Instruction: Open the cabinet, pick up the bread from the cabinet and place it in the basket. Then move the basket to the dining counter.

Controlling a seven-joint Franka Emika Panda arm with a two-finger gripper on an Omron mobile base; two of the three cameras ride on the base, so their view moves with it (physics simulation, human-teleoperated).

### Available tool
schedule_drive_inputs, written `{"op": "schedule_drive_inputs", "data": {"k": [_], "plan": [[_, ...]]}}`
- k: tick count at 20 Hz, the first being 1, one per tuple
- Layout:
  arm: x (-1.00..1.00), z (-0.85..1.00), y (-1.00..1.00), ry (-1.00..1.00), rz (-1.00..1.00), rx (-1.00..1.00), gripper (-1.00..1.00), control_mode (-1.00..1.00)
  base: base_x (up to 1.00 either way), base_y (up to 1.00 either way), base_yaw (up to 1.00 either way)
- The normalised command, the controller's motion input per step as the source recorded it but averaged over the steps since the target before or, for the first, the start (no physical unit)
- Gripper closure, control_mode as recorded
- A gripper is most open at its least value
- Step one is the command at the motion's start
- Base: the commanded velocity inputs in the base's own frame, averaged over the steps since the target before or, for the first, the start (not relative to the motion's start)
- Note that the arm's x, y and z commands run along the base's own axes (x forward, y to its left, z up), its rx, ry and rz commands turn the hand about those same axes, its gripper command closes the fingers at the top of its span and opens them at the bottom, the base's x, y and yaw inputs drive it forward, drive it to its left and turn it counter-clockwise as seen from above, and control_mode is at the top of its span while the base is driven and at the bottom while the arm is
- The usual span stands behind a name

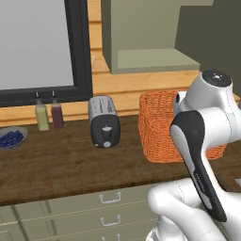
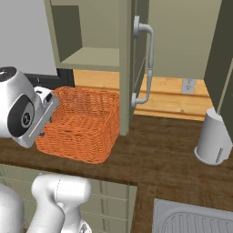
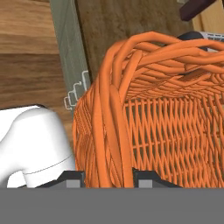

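The basket (image 3: 153, 113) sat on the wooden worktop (image 1: 66, 164) below the open cabinet (image 2: 91, 54), to the right of the toaster (image 1: 104, 121) in the left base view, with the cabinet door (image 2: 129, 68) swung out beside its far corner. In the hand view its thick woven rim rose straight between the two dark tips of the gripper (image 3: 107, 177), one tip on each side of the wall and close against the weave, so the fingers looked clamped on the basket's rim rather than standing free. The cabinet shelf looked bare, and the bread could not be made out inside the basket from these angles; the weave and the arm hid most of the floor of it. Judging by the grip on the rim, the step in hand was the last one, carrying the basket to the dining counter. The next move would call for a clean lift so the basket left the worktop level, clear of the door edge and its bar handle (image 2: 148, 63), then a turn or drive toward the counter without tipping the load.
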Motion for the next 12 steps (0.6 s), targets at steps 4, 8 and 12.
{"op": "schedule_drive_inputs", "data": {"k": [4, 8, 12], "plan": [[0.0, 0.0, 0.0, 0.0, 0.0, 0.0, 1.0, -1.0, 0.0, 0.0, 0.0], [-0.03, 0.0, 0.0, 0.0, 0.0, 0.0, 1.0, 1.0, -0.07, 0.06, 0.0], [0.0, 0.0, 0.0, 0.0, 0.0, 0.0, 1.0, 1.0, -0.41, 0.5, 0.0]]}}
